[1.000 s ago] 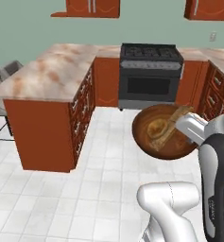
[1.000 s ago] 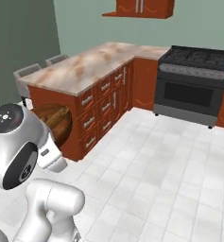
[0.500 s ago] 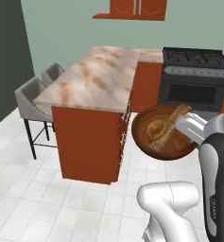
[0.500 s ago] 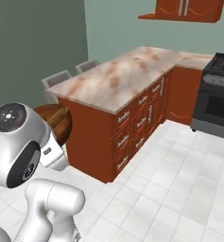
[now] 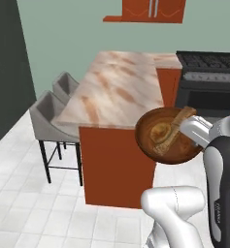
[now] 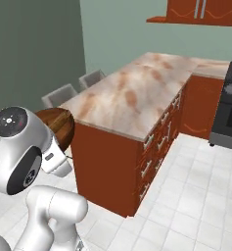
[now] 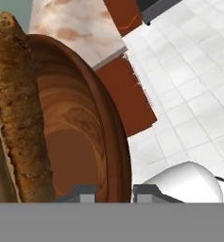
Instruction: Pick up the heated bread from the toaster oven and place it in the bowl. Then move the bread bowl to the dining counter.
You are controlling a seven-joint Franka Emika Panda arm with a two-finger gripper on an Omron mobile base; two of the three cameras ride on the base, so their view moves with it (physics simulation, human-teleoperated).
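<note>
1. The two-finger gripper is clamped tight on the rim of the wide dark-brown wooden bowl; its fingertips are mostly cut off.
2. The long golden-brown bread lies in the bowl.
3. The long marble dining counter, at 11 o'clock from the bowl, looks nearer than before.

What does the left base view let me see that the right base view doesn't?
Left base view alone: the inside of the bowl with the bread lying in it.

Right base view alone: drawer fronts with handles along the counter's side, and the bowl's dark underside peeking from behind the arm.

Both share: the marble dining counter, grey stools, black stove and white tiled floor.
</note>
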